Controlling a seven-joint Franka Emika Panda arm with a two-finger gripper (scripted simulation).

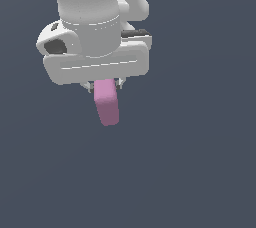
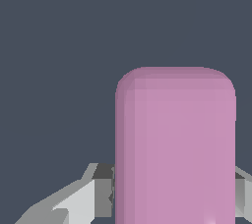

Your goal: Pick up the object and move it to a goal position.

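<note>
1. Hanging from the arm, the pink block [image 1: 106, 103] is sticking out of the white end effector [image 1: 104, 86] toward about 6 o'clock in the exterior view, its upper end tucked up under the hand's body and its lower end tilting slightly toward 5 o'clock.
2. Nothing in either view is showing a tabletop edge or a shadow under the block, so I cannot tell whether it is raised clear or how high it is riding; the background is reading as plain dark grey all around it.
3. The end effector is clamping on the block: in the wrist view a grey finger [image 2: 101, 193] is pressing against one long side of the block [image 2: 174, 149], and a sliver of the other finger [image 2: 242, 191] is showing at the opposite side.
4. By my judgement the step in hand is carrying the block to the goal, and no goal marker is showing in either picture.
5. Doing this well is calling for keeping the squeeze steady, moving smoothly without jerks, and avoiding wrist twists, since the block is being held near one end and could be pivoting or sliding between the pads.
</note>
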